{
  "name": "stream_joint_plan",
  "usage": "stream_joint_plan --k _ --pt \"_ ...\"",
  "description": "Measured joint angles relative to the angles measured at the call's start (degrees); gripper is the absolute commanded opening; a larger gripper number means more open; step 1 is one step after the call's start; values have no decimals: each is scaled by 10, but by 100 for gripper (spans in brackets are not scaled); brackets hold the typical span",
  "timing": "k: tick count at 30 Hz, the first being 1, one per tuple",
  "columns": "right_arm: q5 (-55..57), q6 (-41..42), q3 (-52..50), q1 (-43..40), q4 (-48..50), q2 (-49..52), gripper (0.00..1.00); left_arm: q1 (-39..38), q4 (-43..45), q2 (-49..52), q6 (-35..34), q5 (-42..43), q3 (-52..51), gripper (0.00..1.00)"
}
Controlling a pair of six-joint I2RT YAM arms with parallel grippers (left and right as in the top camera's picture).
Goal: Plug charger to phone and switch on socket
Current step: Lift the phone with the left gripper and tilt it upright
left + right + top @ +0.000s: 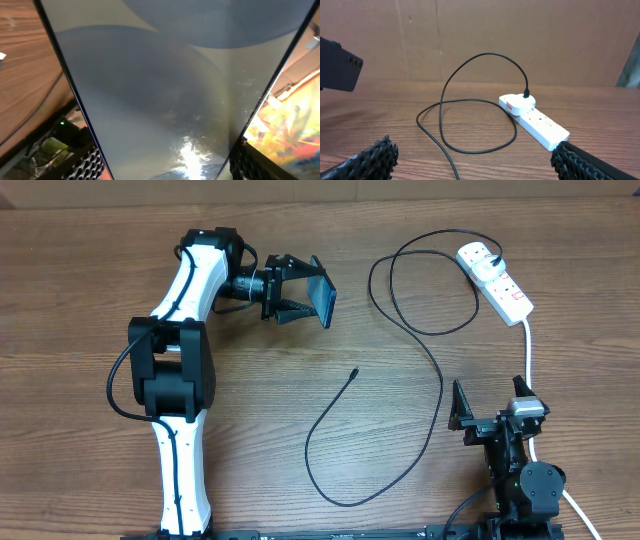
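My left gripper [303,293] is shut on the phone [326,300] and holds it on edge above the table at the back centre. In the left wrist view the phone's pale screen [165,90] fills the space between the fingers [167,170]. The phone's dark back shows at the left of the right wrist view [337,64]. The black charger cable [438,385] loops over the table. Its connector tip [355,372] lies free mid-table, and its other end is plugged into the white socket strip [497,280] [540,125]. My right gripper [490,405] [480,165] is open and empty at the front right.
The strip's thick white cord [528,350] runs from the strip toward the front, past the right arm. The cable's loops [440,110] lie to the left of the right gripper and the strip. A cardboard wall stands behind the table.
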Motion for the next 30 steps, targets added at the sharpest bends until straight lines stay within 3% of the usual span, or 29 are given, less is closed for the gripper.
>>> stream_joint_plan --k 30 --pt "0 0 0 0 0 0 100 0 0 0 49 -4 0 63"
